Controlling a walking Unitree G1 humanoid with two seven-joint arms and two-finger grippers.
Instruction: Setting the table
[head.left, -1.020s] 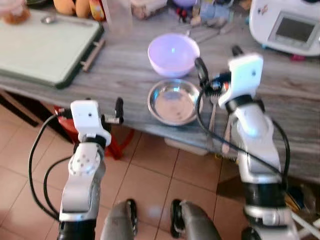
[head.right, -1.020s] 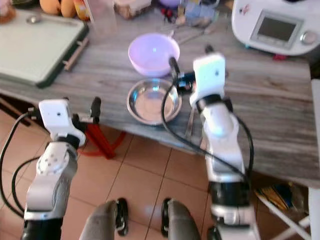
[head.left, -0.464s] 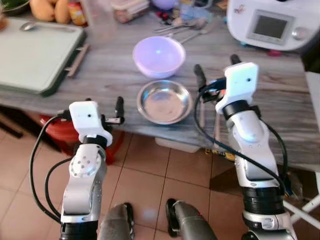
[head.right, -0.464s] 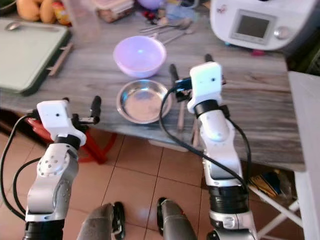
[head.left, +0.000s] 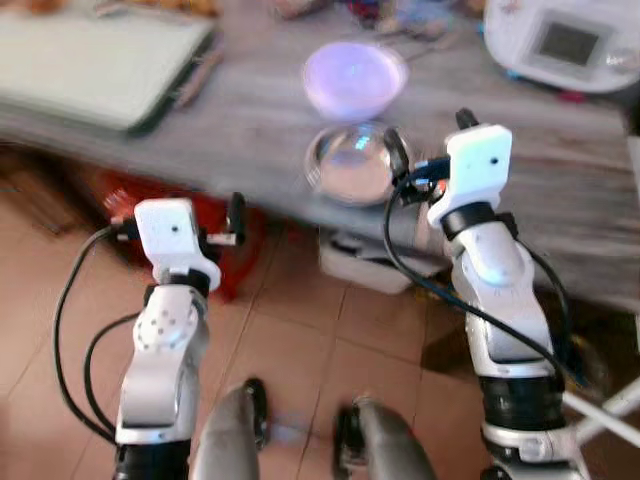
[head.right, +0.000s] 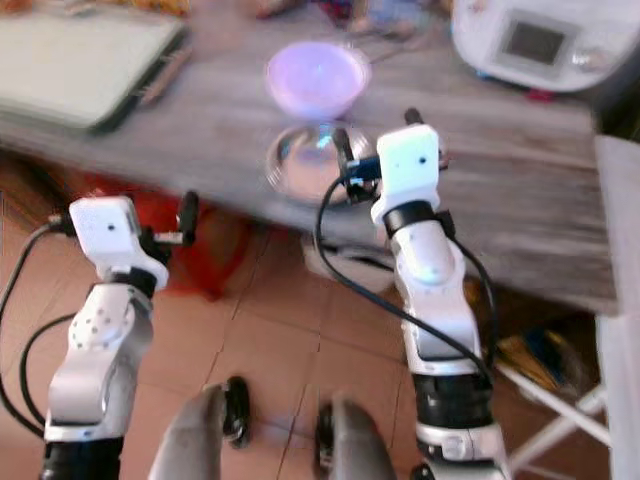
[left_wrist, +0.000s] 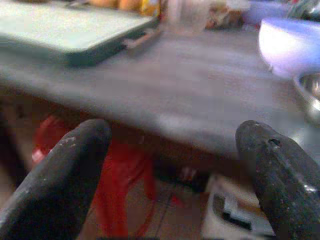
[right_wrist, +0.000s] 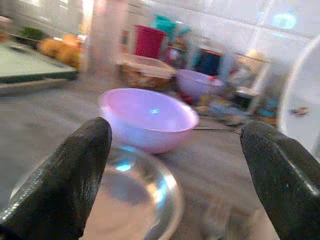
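The left gripper (head.left: 236, 215) hovers short of the bench (head.left: 240, 130) edge over the tiled floor (head.left: 300, 340), jaws apart and empty. A green tray (head.left: 100, 65) lies at the bench's left. The right gripper (head.left: 428, 140) is raised beside the steel bowl (head.left: 350, 160), jaws wide and empty; the lilac bowl (head.left: 354, 78) sits just behind it. A white appliance (head.left: 560, 45) stands far right.
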